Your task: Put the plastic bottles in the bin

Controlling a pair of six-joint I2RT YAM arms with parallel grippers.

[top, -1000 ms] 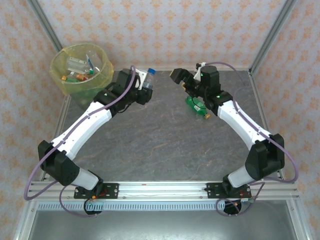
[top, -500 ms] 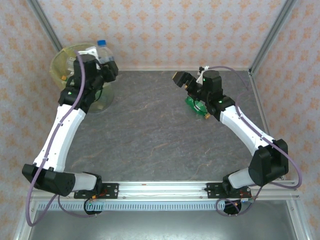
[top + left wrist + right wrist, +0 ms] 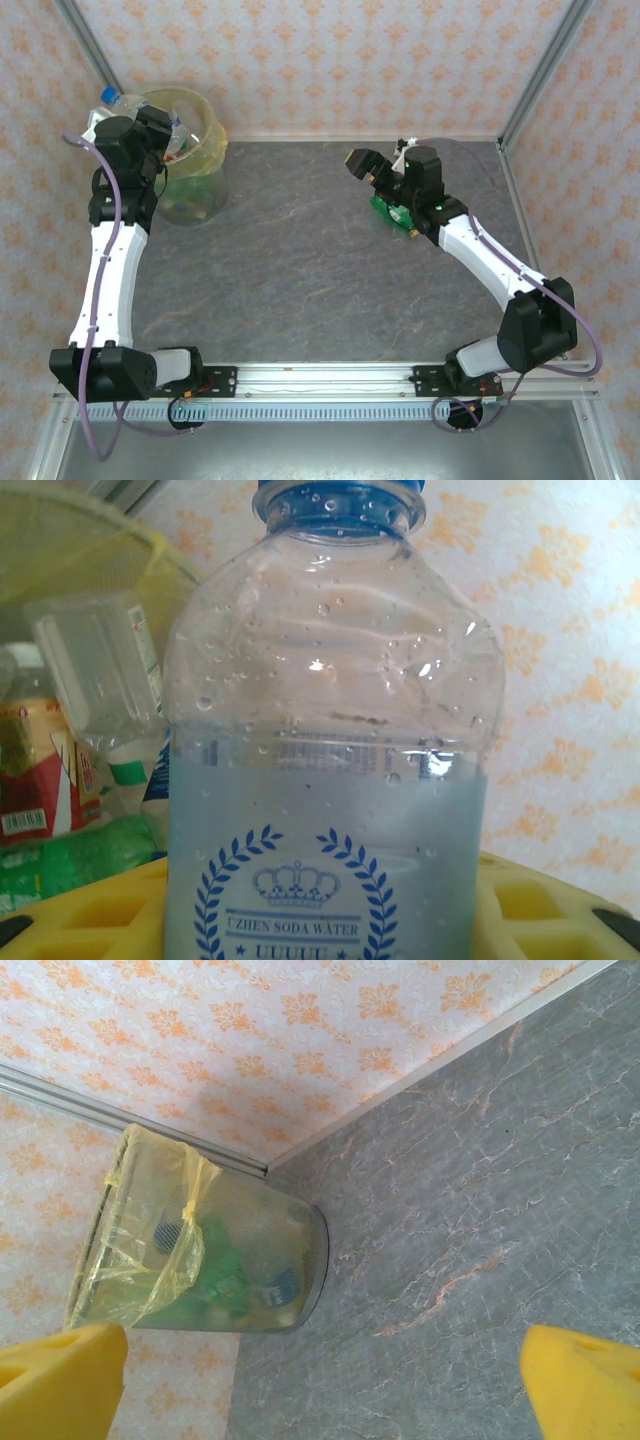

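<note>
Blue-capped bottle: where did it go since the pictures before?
The left gripper swung the blue-capped bottle left, from over the table to the bin, and still holds it by the bin's left rim. The open right gripper and the green bottle beneath that arm stayed about where they were.

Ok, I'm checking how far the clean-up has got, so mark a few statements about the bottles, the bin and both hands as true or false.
1. The left hand grips a clear blue-capped bottle. True.
2. That bottle lies inside the bin. False: the hand holds it up by the bin's rim.
3. The right hand is open and empty. True.
4. No bottle is left on the table. False: a green bottle lies beneath the right arm.
5. The bin holds several bottles. True.
</note>
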